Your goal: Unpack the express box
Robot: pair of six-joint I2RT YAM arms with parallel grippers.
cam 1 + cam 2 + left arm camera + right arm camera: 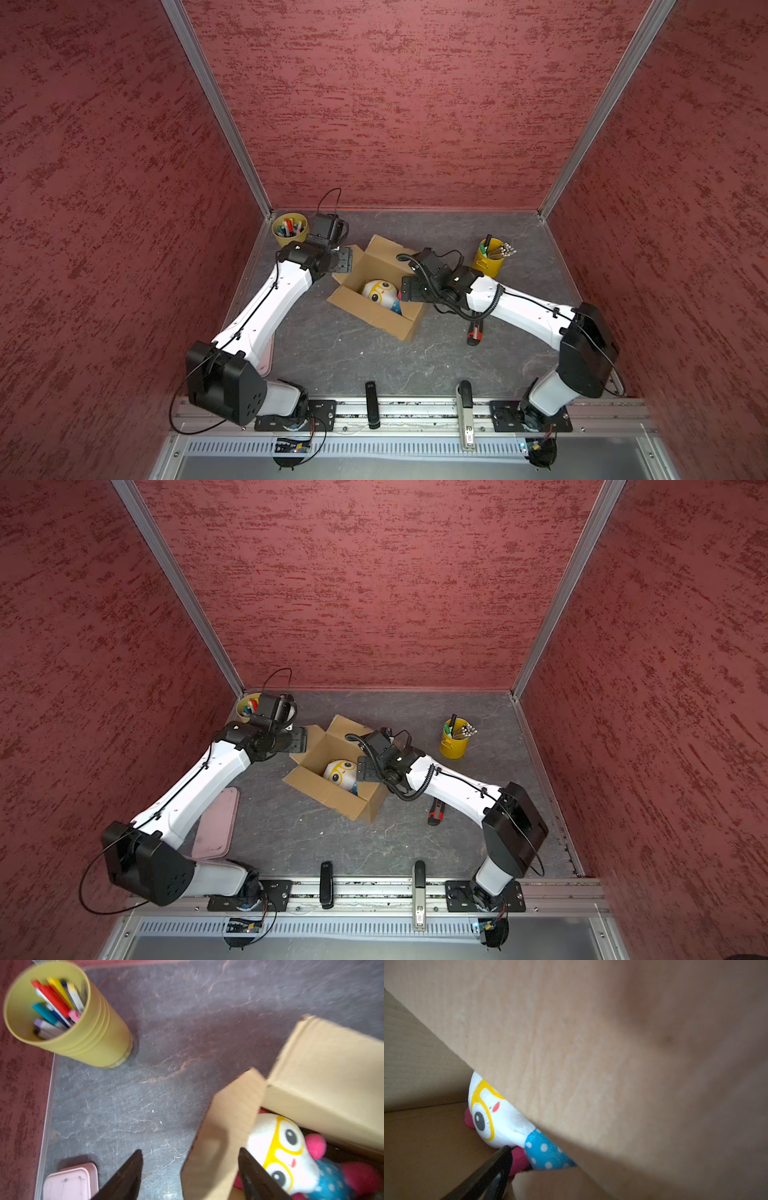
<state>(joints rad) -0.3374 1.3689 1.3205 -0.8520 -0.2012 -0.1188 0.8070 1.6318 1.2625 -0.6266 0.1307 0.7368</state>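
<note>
Here express box (374,312) open, doll (379,291) inside; left pincer (190,1150) apparently near flap (224,1126).

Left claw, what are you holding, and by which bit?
Nothing. The left claw stands open near a flap of the express box, not pinching it.

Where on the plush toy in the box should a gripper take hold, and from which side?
Probably best by the plush toy's round white head, coming down from above through the open top. The walls and raised flaps of the express box close off its sides, and the head lies uppermost and exposed.
</note>
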